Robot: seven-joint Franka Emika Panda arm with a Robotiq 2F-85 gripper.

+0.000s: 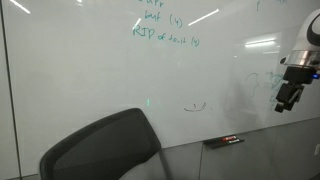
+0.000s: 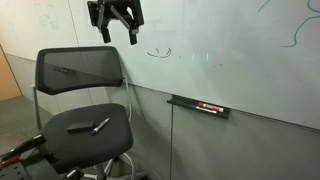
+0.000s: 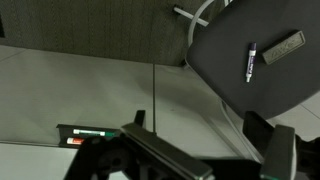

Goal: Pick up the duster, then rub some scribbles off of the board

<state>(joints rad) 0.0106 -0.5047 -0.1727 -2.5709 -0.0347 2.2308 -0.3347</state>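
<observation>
Duster (image 2: 80,127) lies on a chair seat (image 2: 75,146), beside a marker (image 2: 100,125), well below the gripper (image 2: 118,38), whose fingers (image 2: 104,35) spread wide and empty near the scribbles (image 2: 158,51) on the board (image 2: 250,70).

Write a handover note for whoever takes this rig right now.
Claw: open, empty, raised in front of the board.
Duster: lying on the chair seat beside a marker, not yet picked up.
Scribbles: on the board, not yet rubbed.
Done: nothing.
Left: lower to the seat, grasp the duster, rub the scribbles off.
</observation>
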